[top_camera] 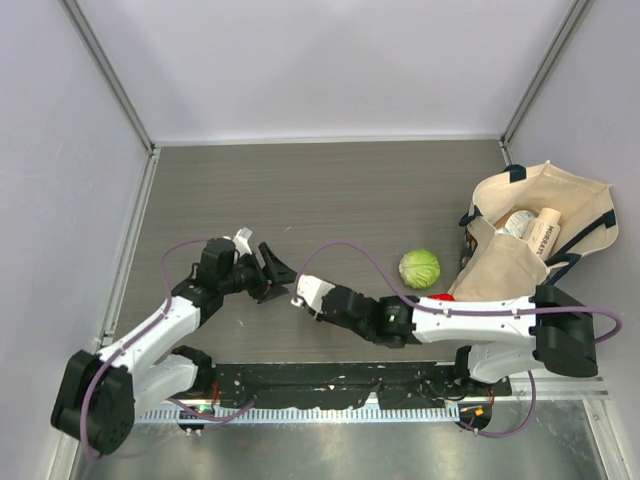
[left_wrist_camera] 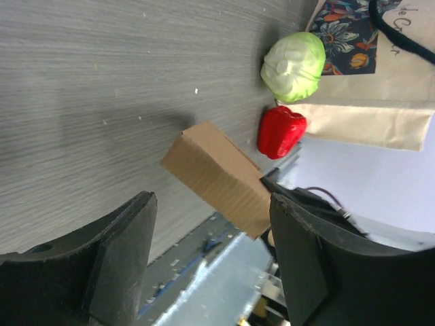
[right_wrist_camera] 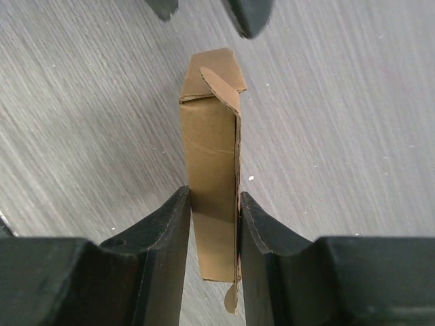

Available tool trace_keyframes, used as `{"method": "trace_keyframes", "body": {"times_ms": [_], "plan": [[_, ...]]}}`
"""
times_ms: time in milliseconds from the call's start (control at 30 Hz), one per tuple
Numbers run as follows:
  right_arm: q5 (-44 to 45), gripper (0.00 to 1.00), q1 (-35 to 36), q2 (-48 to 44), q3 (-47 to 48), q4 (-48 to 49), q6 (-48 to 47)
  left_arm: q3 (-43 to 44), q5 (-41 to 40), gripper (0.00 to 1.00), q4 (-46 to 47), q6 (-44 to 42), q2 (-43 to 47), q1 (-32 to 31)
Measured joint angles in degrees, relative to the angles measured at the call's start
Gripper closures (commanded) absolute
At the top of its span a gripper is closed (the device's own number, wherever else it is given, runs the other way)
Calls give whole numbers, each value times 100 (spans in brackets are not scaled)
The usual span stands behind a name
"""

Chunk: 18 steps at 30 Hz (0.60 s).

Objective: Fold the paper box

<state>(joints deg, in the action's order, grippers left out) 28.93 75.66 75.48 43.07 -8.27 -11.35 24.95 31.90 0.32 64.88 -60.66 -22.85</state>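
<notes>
The paper box [right_wrist_camera: 211,146] is a narrow brown kraft carton with one end flap loosely bent over and a small round tab at its near end. My right gripper [right_wrist_camera: 213,197] is shut on its long sides and holds it just above the grey table [right_wrist_camera: 353,136], left of centre in the top view [top_camera: 298,294]. My left gripper [top_camera: 272,268] is open and empty right in front of it. In the left wrist view the box [left_wrist_camera: 214,173] lies just ahead of the spread jaws, its near end beside the right finger [left_wrist_camera: 306,265].
A green cabbage [top_camera: 419,268] and a red pepper [top_camera: 442,297] lie right of the grippers. A cream tote bag [top_camera: 530,240] with dark handles and goods inside stands at the right wall. A metal rail [top_camera: 330,385] runs along the near edge.
</notes>
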Motion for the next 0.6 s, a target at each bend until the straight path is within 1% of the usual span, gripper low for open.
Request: {"method": "trace_keyframes", "body": {"times_ms": [133, 233, 267, 467, 567, 600], "plan": [[-929, 69, -533, 118, 614, -927, 426, 63, -533, 38, -710, -776, 813, -4], [-1615, 70, -960, 367, 1014, -1456, 675, 256, -859, 45, -1058, -1270, 1110, -90], [-1803, 69, -1084, 452, 1137, -1572, 721, 319, -955, 46, -1110, -1408, 1174, -144], [-2699, 64, -1589, 828, 1462, -1871, 883, 385, -1314, 46, -1073, -1939, 1217, -542], [-2975, 64, -1676, 1010, 1493, -1934, 931, 382, -1488, 51, -831, -2153, 1141, -927], [-3021, 64, -1703, 1032, 1510, -1939, 929, 382, -1574, 54, -726, -2221, 1113, -1067]]}}
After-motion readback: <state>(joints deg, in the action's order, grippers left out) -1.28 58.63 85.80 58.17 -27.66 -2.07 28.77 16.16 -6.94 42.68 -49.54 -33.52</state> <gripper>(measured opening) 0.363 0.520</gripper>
